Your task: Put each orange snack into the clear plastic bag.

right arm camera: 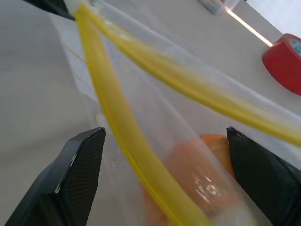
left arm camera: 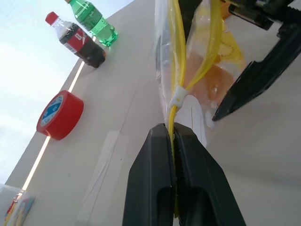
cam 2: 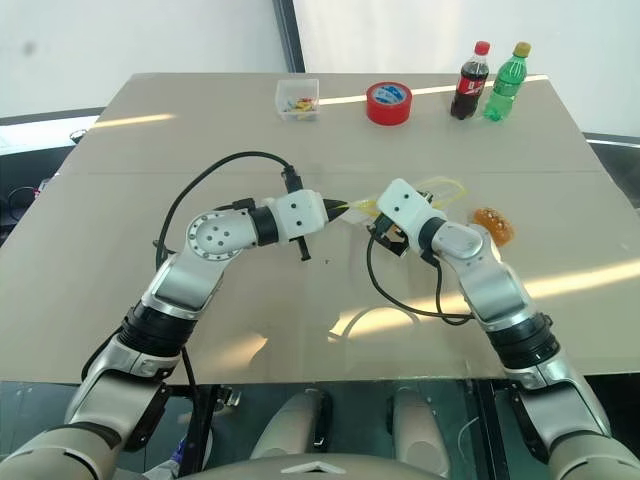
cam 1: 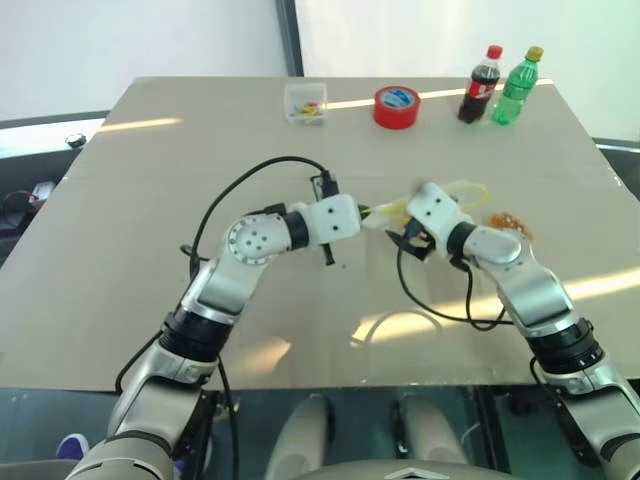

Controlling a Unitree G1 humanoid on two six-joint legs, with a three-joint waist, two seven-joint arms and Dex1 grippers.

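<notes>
Over the table (cam 1: pixel 140 250) — snack (right arm camera: pixel 207 174) blurred inside bag (left arm camera: pixel 188 61).

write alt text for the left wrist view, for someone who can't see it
The left gripper is shut on the yellow strip of the clear plastic bag, holding it up with an orange snack inside. A finger of the right gripper is beside the bag; a red tape roll and two bottles stand behind.
</notes>
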